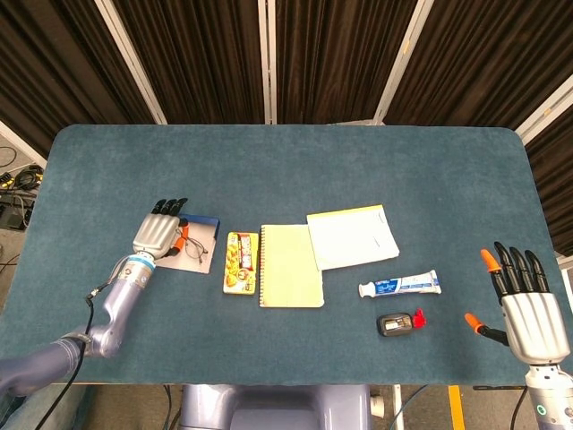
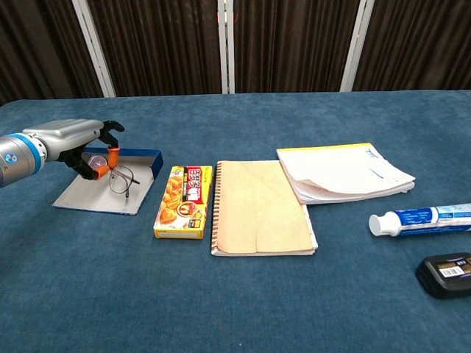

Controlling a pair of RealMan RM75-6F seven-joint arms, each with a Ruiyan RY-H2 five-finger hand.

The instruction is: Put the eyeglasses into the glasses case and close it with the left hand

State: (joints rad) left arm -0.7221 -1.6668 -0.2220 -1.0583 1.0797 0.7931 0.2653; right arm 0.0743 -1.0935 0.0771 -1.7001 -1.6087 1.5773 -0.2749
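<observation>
While left robot hand [image 2: 79, 144] pinches glasses [image 2: 120, 179] over open case [image 2: 110, 184], not yet released. Lens end near case floor; right robot hand [image 1: 526, 300] idle, fingers spread. Left: drop, close lid.

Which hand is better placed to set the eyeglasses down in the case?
Left hand: it holds the eyeglasses right over the open glasses case. The right hand is open at the table's right side.
</observation>
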